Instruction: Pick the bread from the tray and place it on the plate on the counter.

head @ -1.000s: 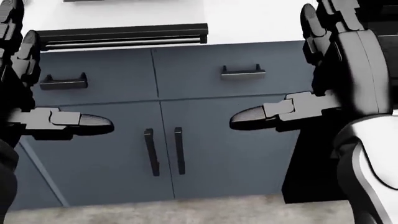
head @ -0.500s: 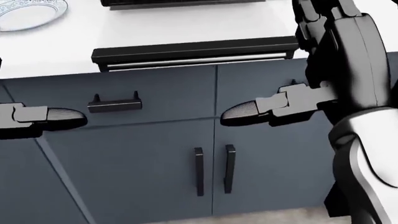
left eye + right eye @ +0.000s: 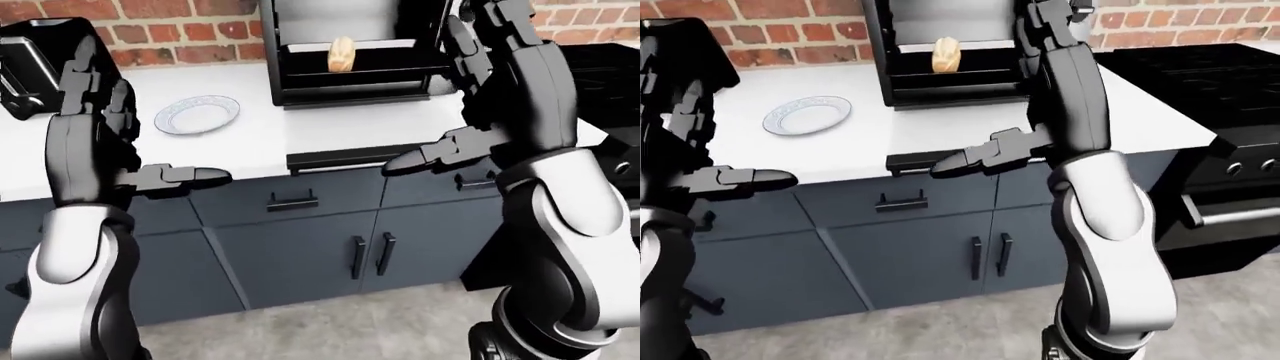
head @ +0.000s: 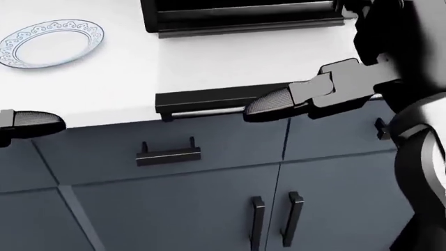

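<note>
Left-eye view puts the bread (image 3: 341,54) upright on the tray (image 3: 355,71), up and left of my right hand (image 3: 440,150), which hangs nearer than my left hand (image 3: 185,177). Both have fingers spread, holding nothing; plate (image 3: 196,115) left on the bench (image 3: 250,135).

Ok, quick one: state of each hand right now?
Left hand: open, fingers stretched out, holding nothing.
Right hand: open, fingers stretched out, holding nothing; the bread sits on the tray.
</note>
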Tool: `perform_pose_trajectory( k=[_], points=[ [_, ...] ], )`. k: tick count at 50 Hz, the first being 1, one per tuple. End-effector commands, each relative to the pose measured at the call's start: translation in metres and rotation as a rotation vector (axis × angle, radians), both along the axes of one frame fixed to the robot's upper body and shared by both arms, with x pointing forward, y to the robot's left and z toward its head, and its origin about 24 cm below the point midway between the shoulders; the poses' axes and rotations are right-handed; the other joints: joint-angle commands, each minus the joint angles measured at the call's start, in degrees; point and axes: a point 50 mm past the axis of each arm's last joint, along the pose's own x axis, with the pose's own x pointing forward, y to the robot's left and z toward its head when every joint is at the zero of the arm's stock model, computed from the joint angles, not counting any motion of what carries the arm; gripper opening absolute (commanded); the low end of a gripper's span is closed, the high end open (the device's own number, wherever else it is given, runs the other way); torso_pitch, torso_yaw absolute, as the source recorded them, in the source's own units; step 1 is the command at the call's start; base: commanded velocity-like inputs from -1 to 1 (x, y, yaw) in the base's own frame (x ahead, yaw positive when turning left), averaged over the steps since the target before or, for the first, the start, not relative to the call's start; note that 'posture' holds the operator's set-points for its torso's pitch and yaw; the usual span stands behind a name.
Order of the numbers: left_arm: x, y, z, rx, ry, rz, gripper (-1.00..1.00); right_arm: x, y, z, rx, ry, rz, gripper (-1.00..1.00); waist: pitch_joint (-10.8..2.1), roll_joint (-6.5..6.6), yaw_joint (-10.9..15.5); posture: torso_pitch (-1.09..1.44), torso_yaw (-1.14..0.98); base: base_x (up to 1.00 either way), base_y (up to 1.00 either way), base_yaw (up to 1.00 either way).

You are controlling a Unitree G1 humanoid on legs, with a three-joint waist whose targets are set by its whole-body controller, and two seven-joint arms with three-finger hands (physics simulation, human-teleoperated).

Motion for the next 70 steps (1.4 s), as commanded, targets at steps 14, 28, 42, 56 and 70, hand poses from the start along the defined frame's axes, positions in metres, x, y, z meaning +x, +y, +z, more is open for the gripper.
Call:
perform_pose_trajectory(
  k=[14,28,42,56,70],
  points=[
    [-0.005,-0.004,0.013,0.034,-0.071,-0.015,1.00,-0.010,-0.005,0.022,0.041,-0.111,-0.025,1.00,-0.70,4.54,-2.83,0.00,0.00,0.19,0.08,0.00],
    [-0.015,0.004,0.028,0.060,-0.104,0.011,1.00,-0.011,-0.004,0.028,0.012,-0.128,-0.032,1.00,-1.56,-0.47,-1.51,0.00,0.00,0.00,0.36,0.00],
    [-0.016,0.002,0.025,0.071,-0.096,0.007,1.00,-0.013,-0.004,0.021,0.012,-0.120,-0.025,1.00,-0.63,9.28,-2.06,0.00,0.00,0.00,0.55,0.00],
    [-0.017,0.000,0.023,0.069,-0.097,0.003,1.00,-0.013,-0.004,0.021,0.031,-0.118,-0.010,1.00,0.00,5.52,-2.23,0.00,0.00,0.12,0.16,0.00],
    [-0.018,0.000,0.025,0.074,-0.102,0.001,1.00,-0.015,-0.002,0.024,0.029,-0.132,-0.003,1.00,-0.30,5.63,-1.07,0.00,0.00,0.05,0.00,0.00]
  ],
)
